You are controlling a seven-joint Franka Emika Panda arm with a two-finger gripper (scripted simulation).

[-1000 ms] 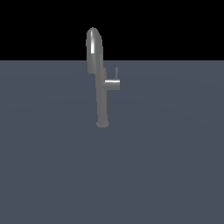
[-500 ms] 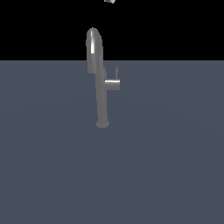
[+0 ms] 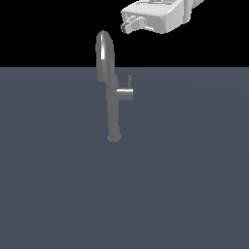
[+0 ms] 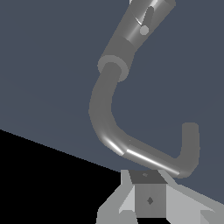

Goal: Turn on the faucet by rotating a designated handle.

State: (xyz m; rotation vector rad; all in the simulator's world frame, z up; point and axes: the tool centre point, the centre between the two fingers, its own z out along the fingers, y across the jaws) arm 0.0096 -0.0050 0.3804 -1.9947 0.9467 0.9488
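Faucet (image 3: 111, 92): grey metallic finish, with a bright white highlight along the arched spout. Handle (image 3: 125, 93): matching grey; its thin lever pin appears slightly darker, though it is too small to confirm. Gripper (image 3: 127, 24): white, shaded light grey. Ground surface (image 3: 194, 185): uniform slate blue-grey. Background: black.

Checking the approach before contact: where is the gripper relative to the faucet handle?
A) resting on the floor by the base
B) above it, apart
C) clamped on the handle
B: the gripper hangs well above the handle, with clear space between them.
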